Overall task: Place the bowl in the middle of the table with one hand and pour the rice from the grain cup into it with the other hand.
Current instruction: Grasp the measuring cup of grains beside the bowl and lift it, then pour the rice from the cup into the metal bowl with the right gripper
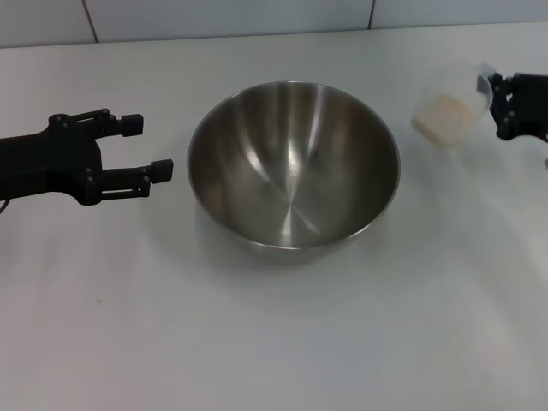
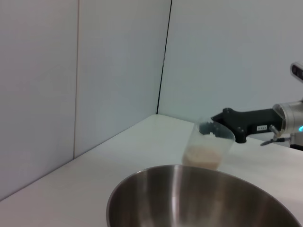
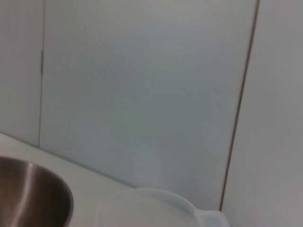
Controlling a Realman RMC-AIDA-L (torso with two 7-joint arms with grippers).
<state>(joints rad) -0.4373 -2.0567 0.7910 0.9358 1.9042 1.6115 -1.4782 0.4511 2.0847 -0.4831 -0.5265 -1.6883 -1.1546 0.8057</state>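
The steel bowl (image 1: 294,167) sits upright in the middle of the white table (image 1: 274,342), empty inside. My left gripper (image 1: 147,147) is open just left of the bowl, not touching it. At the right edge of the head view my right gripper (image 1: 497,104) is shut on the rim of the clear grain cup (image 1: 448,108), held above the table to the right of the bowl. Pale rice (image 1: 443,117) fills the cup's lower part. The left wrist view shows the bowl (image 2: 199,198) in front and the grain cup (image 2: 208,149) behind it. The cup's rim (image 3: 151,208) fills the right wrist view's foreground beside the bowl (image 3: 28,196).
A pale panelled wall (image 1: 257,17) runs along the table's far edge. Bare tabletop lies in front of the bowl and on both sides of it.
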